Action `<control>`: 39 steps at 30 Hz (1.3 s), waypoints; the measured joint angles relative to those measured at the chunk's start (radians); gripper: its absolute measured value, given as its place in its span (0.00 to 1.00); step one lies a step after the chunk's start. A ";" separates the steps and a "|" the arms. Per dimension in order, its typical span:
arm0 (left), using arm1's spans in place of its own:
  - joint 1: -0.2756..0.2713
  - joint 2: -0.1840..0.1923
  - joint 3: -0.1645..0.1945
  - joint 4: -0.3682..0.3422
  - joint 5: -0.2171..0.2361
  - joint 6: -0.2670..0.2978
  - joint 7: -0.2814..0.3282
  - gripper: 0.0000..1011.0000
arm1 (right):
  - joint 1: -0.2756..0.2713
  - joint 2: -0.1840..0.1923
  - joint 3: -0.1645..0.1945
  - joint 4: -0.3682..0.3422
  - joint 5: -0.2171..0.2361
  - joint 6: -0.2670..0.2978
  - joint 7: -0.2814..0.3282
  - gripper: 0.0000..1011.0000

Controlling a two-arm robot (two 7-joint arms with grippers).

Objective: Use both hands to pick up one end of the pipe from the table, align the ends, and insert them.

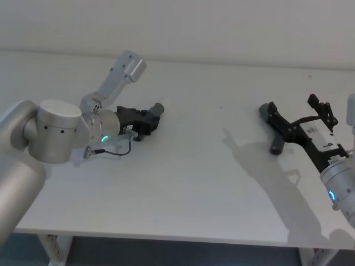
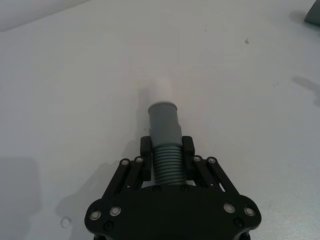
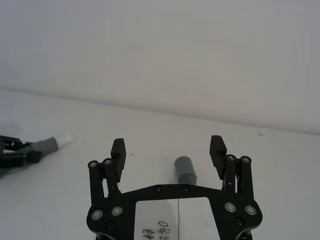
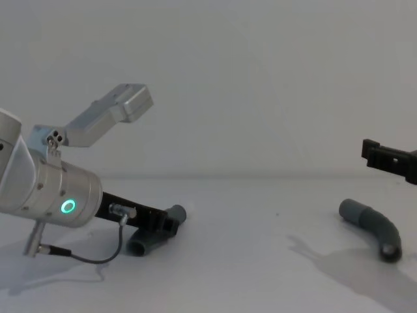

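Note:
My left gripper (image 2: pixel 167 147) is shut on the ribbed middle of one grey pipe piece (image 2: pixel 165 125). That piece's grey tip (image 2: pixel 161 90) points away from the wrist, low over the white table (image 1: pixel 194 194). In the head view this left gripper (image 1: pixel 141 121) and its pipe piece (image 1: pixel 157 108) sit at the left. The other pipe piece (image 1: pixel 273 132), bent and dark grey, lies on the table at the right. My right gripper (image 1: pixel 292 103) hovers open above it. In the right wrist view its cuff (image 3: pixel 185 169) shows between and beyond the fingers (image 3: pixel 118 150).
A black cable (image 1: pixel 113 153) loops from the left wrist to the left gripper. The left wrist camera housing (image 1: pixel 128 67) sticks up behind the left gripper. A wide bare stretch of table separates the two pipe pieces. The table's front edge (image 1: pixel 166 239) is near.

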 joint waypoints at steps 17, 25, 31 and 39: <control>0.000 0.000 0.000 0.001 0.000 0.000 0.000 0.34 | 0.067 0.027 -0.008 0.026 -0.027 0.218 0.011 0.99; 0.000 0.000 0.000 0.001 0.000 0.000 0.000 0.34 | 0.098 0.009 -0.004 0.034 -0.018 0.342 0.003 0.99; 0.000 -0.001 0.000 0.001 0.000 0.000 0.000 0.34 | 0.128 -0.020 -0.001 0.044 -0.003 0.433 -0.011 0.99; 0.000 -0.001 0.000 0.001 0.000 0.000 0.000 0.34 | 0.163 -0.050 -0.003 0.070 0.000 0.507 -0.027 0.99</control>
